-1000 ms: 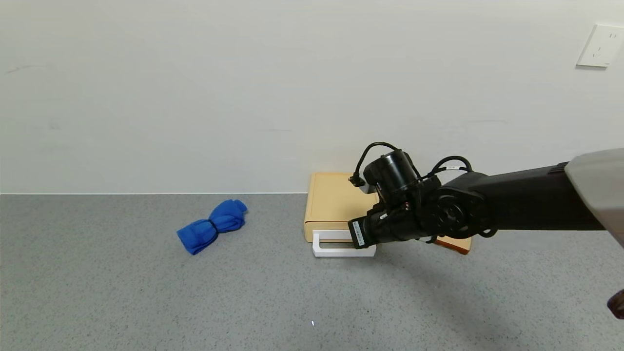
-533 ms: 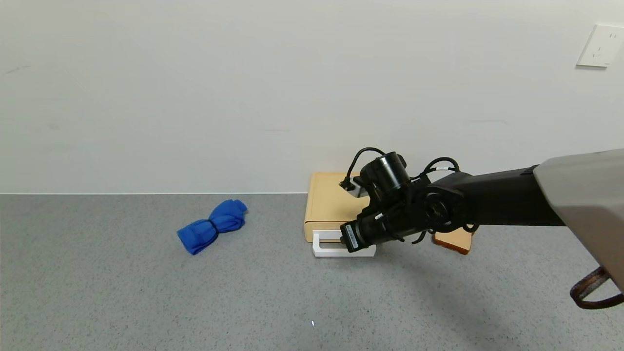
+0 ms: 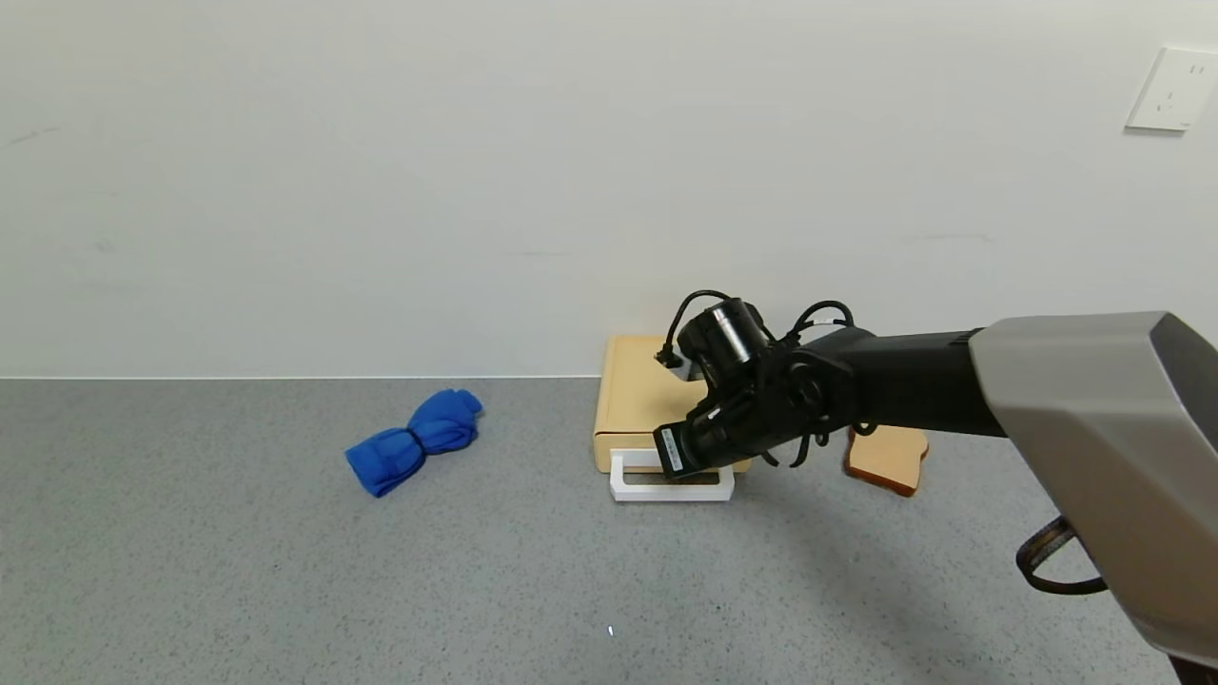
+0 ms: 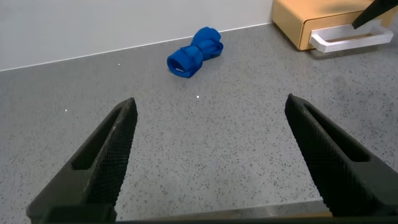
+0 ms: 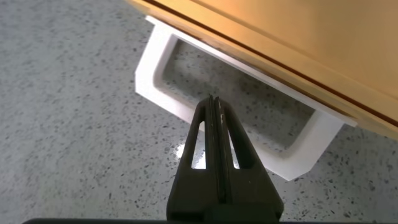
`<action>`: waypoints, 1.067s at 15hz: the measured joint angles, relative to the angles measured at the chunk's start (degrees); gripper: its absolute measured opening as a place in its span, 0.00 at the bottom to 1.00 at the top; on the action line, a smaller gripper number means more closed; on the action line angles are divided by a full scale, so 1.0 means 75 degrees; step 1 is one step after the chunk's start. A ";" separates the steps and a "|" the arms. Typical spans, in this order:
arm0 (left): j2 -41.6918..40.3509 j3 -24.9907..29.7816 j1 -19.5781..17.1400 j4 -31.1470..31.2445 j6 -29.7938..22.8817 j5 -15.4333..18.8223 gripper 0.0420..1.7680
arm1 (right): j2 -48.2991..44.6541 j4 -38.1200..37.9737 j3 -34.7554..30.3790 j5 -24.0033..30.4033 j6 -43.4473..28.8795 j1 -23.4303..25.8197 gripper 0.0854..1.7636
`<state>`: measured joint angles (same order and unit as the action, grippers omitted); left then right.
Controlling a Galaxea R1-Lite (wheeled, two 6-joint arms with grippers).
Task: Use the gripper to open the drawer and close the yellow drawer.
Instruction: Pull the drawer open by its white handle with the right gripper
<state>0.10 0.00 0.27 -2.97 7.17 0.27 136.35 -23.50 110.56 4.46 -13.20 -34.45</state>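
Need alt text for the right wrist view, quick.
The right gripper, fingers pressed together, points down into the white loop handle of the yellow drawer. The drawer looks closed, on a grey speckled table.

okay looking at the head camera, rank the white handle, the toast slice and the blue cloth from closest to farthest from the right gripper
1. White handle: directly under the right gripper, at the drawer's front.
2. Toast slice: on the counter to the drawer's right, beyond the arm.
3. Blue cloth: far off to the left.
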 joint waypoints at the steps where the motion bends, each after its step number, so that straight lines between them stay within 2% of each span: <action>1: 0.0000 0.0000 0.0000 0.0003 0.0000 0.0000 0.97 | 0.0128 -0.0229 0.0198 -0.0265 -0.0143 -0.0015 0.02; 7: 0.0000 0.0000 0.0000 0.0000 0.0000 0.0000 0.97 | 0.0512 -0.0361 0.0419 -0.0977 -0.0491 -0.0052 0.02; 16: 0.0000 0.0000 0.0000 0.0003 0.0000 0.0000 0.97 | 0.0606 -0.0787 0.0426 -0.1050 -0.0517 0.0062 0.02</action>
<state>0.10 0.00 0.27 -2.95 7.17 0.27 140.90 -29.40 113.75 -3.41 -17.08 -33.99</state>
